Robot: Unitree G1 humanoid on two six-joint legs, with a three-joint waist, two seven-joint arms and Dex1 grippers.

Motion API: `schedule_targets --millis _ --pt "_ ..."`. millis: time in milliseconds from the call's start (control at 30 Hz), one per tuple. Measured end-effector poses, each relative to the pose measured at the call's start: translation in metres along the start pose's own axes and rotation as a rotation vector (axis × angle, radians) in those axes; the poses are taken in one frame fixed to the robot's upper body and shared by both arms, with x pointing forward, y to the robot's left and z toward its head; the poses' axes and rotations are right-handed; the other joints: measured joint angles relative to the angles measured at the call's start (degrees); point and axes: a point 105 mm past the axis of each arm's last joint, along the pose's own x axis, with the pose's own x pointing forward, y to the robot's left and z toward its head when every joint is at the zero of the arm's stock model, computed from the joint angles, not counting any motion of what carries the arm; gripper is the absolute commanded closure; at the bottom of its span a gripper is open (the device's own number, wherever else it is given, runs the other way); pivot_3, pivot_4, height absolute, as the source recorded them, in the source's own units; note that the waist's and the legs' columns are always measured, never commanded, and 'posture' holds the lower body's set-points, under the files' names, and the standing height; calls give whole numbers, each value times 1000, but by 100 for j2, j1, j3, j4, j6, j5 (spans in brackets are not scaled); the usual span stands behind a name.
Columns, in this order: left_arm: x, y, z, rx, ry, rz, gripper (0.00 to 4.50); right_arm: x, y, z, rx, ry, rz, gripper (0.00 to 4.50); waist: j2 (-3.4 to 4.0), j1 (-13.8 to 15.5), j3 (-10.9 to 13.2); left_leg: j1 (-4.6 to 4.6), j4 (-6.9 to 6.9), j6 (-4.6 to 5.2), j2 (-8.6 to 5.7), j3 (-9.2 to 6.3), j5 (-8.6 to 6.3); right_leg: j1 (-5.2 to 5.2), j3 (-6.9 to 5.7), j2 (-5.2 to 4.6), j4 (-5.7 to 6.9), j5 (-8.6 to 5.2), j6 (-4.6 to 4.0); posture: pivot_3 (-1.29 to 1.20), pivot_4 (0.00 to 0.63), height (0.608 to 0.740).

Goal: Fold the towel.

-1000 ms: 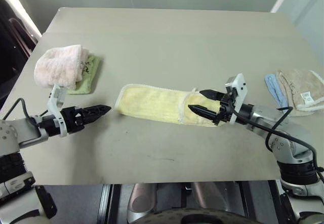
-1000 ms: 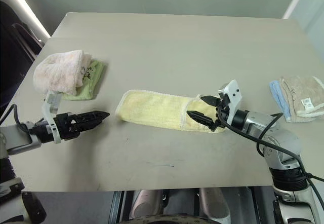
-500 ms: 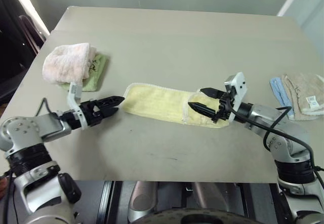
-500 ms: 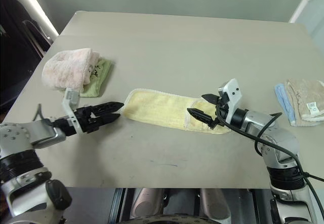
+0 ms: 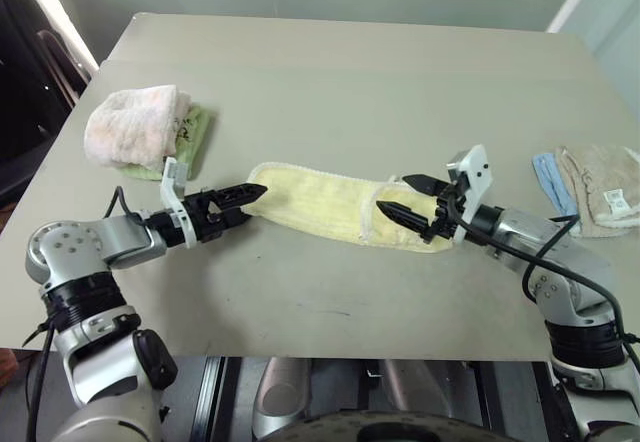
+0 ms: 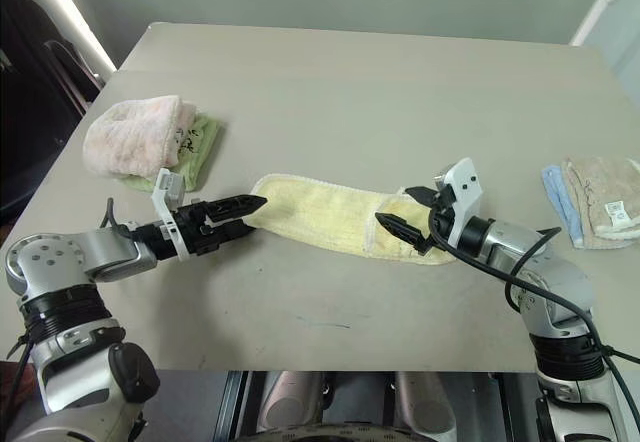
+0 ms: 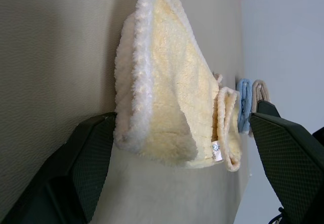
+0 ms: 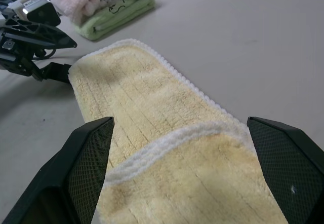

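The pale yellow towel (image 5: 320, 202) lies as a long strip across the middle of the table, its right end folded back over itself, with a whitish corded edge. My left gripper (image 5: 255, 200) is open at the towel's left end; in the left wrist view its fingers (image 7: 86, 168) stand on either side of that end of the towel (image 7: 167, 102). My right gripper (image 5: 393, 192) is open over the folded right end, one finger (image 8: 91, 163) on each side of the fold (image 8: 172, 138). Neither gripper holds the cloth.
A fluffy pink-white rolled towel (image 5: 135, 127) rests on a green cloth (image 5: 187, 142) at the table's left. A beige towel (image 5: 600, 177) with a blue cloth (image 5: 545, 180) lies at the right edge. Bare tabletop (image 5: 330, 72) stretches behind the yellow towel.
The camera shifted early on. My left gripper has travelled right and forward to the towel's left end. The right gripper and the towel have kept still.
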Motion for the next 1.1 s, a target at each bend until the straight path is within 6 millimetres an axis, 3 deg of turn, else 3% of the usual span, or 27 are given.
schedule_targets --millis 167,267,633,867,1100 --pt "-1 1 1 -6 -7 2 0 -1 -1 -1 0 1 -11 57 0 -3 0 1 0 0 0 0 0 0 0 0 1 0 0 0 150 697" --pt "-2 2 2 -12 -13 13 580 -1 -2 0 -2 -2 -17 0 0 -16 0 1 0 -1 1 0 0 -1 0 1 1 0 0 0 150 697" --pt "2 6 0 -34 -20 24 4488 -1 -4 0 -9 0 -26 0 -12 -48 7 0 -1 -4 2 1 0 -4 -1 3 1 1 0 0 150 697" --pt "2 -2 2 25 -23 28 4488 -4 -3 0 -26 12 -24 0 -18 -47 11 -1 -1 -5 2 1 1 -4 -3 3 1 1 -1 0 150 697" --pt "5 -34 10 181 32 -32 4488 -10 -5 6 -47 3 -27 0 -27 -40 15 -3 1 -6 2 0 1 -4 -5 3 1 2 -2 0 150 697"
